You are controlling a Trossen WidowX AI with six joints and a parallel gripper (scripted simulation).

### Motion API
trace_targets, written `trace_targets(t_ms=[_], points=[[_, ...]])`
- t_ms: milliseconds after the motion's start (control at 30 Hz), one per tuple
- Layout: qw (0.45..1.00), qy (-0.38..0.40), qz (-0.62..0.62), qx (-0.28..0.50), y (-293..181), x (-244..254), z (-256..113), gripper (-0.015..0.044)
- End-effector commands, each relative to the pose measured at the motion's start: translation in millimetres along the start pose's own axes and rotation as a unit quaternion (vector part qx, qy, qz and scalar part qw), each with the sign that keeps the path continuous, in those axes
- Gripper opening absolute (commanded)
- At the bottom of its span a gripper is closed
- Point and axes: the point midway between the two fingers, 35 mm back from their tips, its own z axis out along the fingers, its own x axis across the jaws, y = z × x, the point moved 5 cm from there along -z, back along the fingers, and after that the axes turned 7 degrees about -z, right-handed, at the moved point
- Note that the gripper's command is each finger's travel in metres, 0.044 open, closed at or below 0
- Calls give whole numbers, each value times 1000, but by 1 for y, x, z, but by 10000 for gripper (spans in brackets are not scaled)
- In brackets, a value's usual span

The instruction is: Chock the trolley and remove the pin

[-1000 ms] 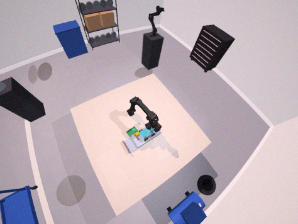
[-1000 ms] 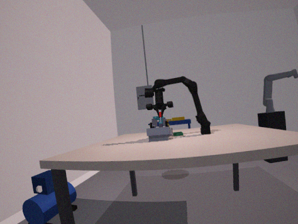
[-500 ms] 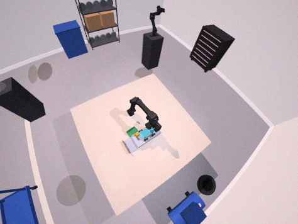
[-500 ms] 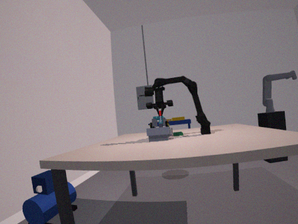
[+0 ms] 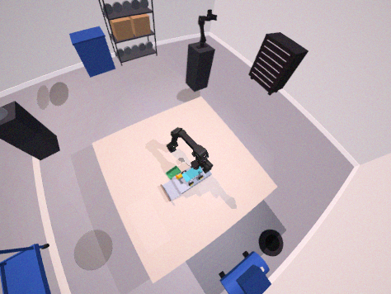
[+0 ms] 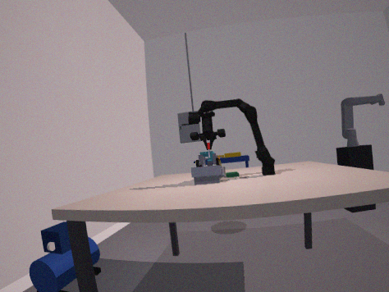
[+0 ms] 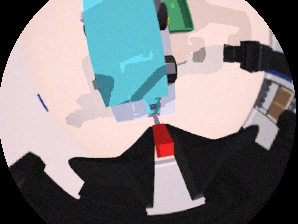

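The trolley with a cyan top (image 5: pixel 192 174) (image 7: pixel 125 50) stands on the grey ramp (image 5: pixel 171 192) (image 6: pixel 207 172). My gripper (image 6: pixel 208 147) (image 7: pixel 158 128) is above the ramp's uphill end, shut on the red head of the stop pin (image 7: pixel 164 145). The pin's thin grey shank shows between the head and a small bracket at the ramp end; whether its tip is still in the bracket cannot be told. The orange handle of the chock (image 5: pixel 179 176) shows near the trolley's downhill end, on the tray side; wheel contact is unclear. The green tray (image 5: pixel 173 172) (image 6: pixel 232 175) (image 7: pixel 181 16) lies beside the ramp.
The arm's base (image 5: pixel 171 147) (image 6: pixel 268 169) stands on the table (image 5: pixel 136 198) (image 6: pixel 267 193), on the tray side of the ramp. The tray lies close to the ramp's long side. The arm reaches over to the uphill end.
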Motion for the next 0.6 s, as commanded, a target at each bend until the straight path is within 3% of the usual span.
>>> trace_targets(t_ms=[0, 567], points=[[1000, 2, -1, 3, -6, 1, 0, 0], [1000, 2, -1, 4, -30, 4, 2, 0]])
